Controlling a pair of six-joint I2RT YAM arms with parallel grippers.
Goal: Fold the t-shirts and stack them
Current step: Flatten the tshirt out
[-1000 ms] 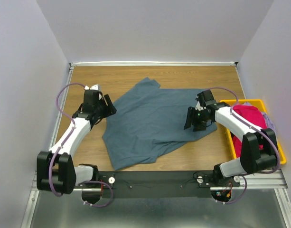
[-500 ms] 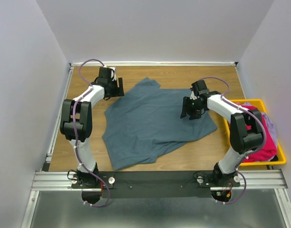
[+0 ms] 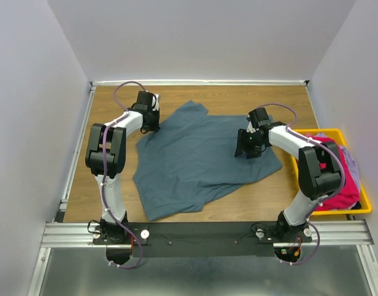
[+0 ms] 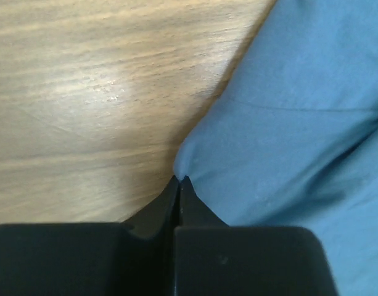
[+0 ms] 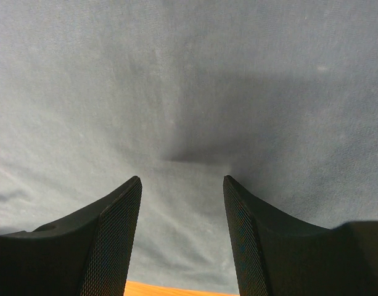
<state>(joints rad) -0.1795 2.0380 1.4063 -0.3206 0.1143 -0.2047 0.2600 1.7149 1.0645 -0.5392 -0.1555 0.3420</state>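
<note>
A slate blue-grey t-shirt (image 3: 201, 157) lies spread and rumpled on the wooden table. My left gripper (image 3: 152, 126) is at its far left edge. In the left wrist view the left gripper (image 4: 180, 179) is shut, its tips pinching a pointed corner of the t-shirt (image 4: 299, 123). My right gripper (image 3: 245, 148) hovers over the shirt's right part. The right wrist view shows the right gripper (image 5: 182, 180) open, with the shirt cloth (image 5: 189, 74) below it and nothing between its fingers. A magenta-pink t-shirt (image 3: 335, 197) and a pale grey-blue one (image 3: 353, 168) sit in the bin.
A yellow plastic bin (image 3: 365, 206) stands at the table's right edge beside the right arm. Bare wood (image 4: 84, 92) lies left of the shirt. White walls close the table at the back and both sides.
The left gripper moved a little right onto the shirt's far left edge and shut there. The right gripper edged slightly toward the far side, still open.
</note>
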